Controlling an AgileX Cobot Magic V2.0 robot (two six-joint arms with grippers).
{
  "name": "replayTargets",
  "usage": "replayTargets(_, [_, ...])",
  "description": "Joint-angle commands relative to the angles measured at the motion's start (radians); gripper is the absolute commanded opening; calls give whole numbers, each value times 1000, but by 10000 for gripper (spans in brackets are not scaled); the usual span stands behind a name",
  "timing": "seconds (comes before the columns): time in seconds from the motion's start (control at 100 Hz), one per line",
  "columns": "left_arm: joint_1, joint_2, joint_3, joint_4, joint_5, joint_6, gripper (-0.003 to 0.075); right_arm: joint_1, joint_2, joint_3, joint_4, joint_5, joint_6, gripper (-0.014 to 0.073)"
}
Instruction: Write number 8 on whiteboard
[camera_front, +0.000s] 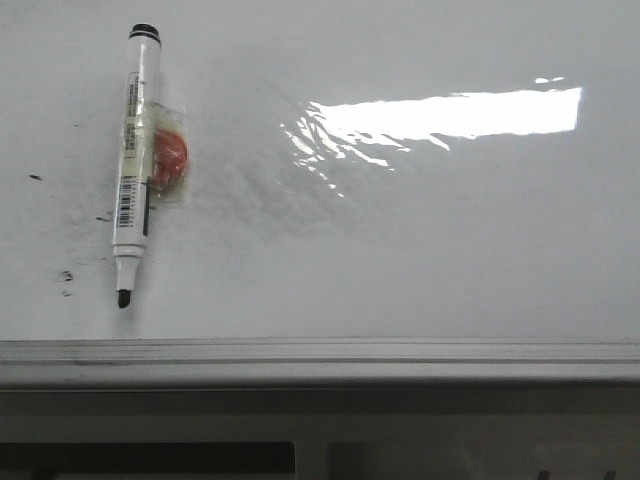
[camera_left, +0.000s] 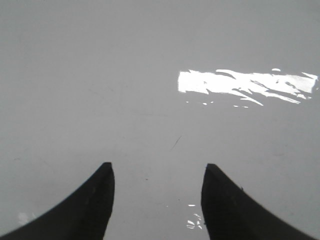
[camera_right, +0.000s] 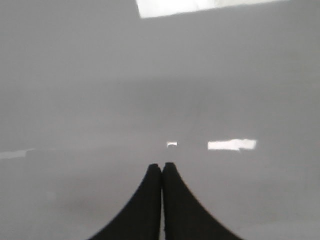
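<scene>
Whiteboard (camera_front: 420, 270), large, glossy and white with a pale grey frame edge along its near side, fills the front view; no drawn figure 8 appears on it in any view. A white-barrelled marker pen (camera_front: 134, 160) with a black end cap and an uncapped black tip lies flat on the left part of the board, cap away from the robot and tip toward the frame edge, slightly slanted. A small orange-red round object (camera_front: 170, 158) under clear tape touches the right side of the barrel at about mid-length; what it is cannot be told. Small black specks and smudges (camera_front: 64, 275) dot the surface left of the pen, near its tip. A bright rectangular light reflection (camera_front: 450, 113) sits on the right half of the board, with rippled edges toward the pen. In the left wrist view, the left gripper (camera_left: 157, 192) hangs over bare board surface, its two dark fingers (camera_left: 95, 200) well apart with nothing between them. In the right wrist view, the right gripper (camera_right: 162, 192) is likewise above plain board, its dark fingers (camera_right: 145, 205) pressed together and holding nothing. Neither gripper shows in the front view.
</scene>
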Motion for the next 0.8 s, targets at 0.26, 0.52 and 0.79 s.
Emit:
replayTargets(0.26, [-239,115,-32,-8,-152,-2,375,0,22,-9,6,-95,-2,-64])
replayTargets(0.52, [-515,392,-58,-8,-365,-2,375,0,22,-9,6,-95,-2,-63])
replayTargets(0.79, [-728,630,-166,-17,-392,-2,376,0,22,-9,6,-91,-2,-63])
